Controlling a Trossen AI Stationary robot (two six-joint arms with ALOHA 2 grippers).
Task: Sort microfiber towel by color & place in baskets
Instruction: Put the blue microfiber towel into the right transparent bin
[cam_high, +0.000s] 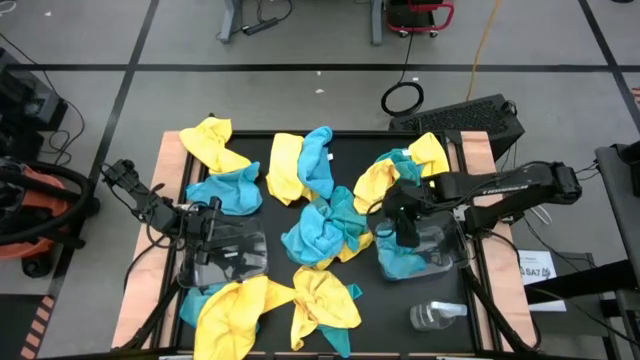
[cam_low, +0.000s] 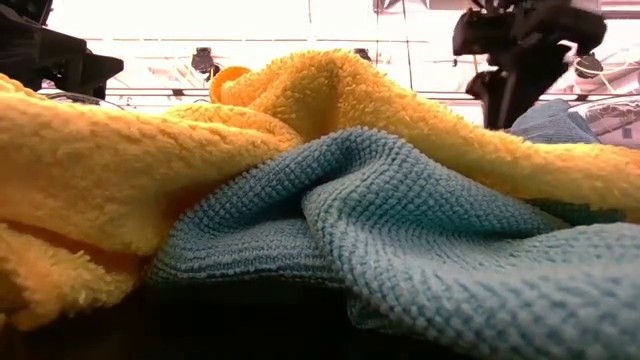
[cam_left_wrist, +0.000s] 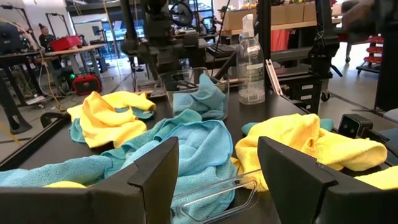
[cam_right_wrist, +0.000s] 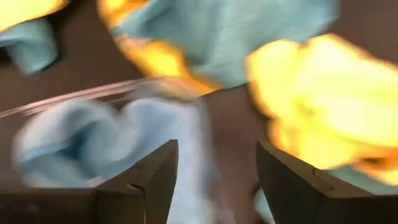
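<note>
Yellow and turquoise microfiber towels lie scattered over the black mat: a yellow one (cam_high: 213, 143) at the far left, a turquoise pile (cam_high: 320, 230) in the middle, and yellow ones (cam_high: 240, 305) at the near edge. My left gripper (cam_high: 212, 222) (cam_left_wrist: 217, 146) is open over the left basket (cam_high: 225, 258), which looks empty. My right gripper (cam_high: 405, 232) (cam_right_wrist: 217, 149) is open above the right basket (cam_high: 445, 255). A turquoise towel (cam_high: 400, 263) (cam_right_wrist: 87, 134) lies in that basket. The low view is filled by a yellow towel (cam_low: 330, 90) resting on a turquoise one (cam_low: 400, 220).
A clear plastic bottle (cam_high: 435, 315) lies on the mat near the right basket. More towels, yellow (cam_high: 425, 155) and turquoise (cam_high: 318, 160), lie along the far side. Bare wooden strips (cam_high: 140, 290) run along both edges of the mat. A black case (cam_high: 470, 118) sits beyond the far right corner.
</note>
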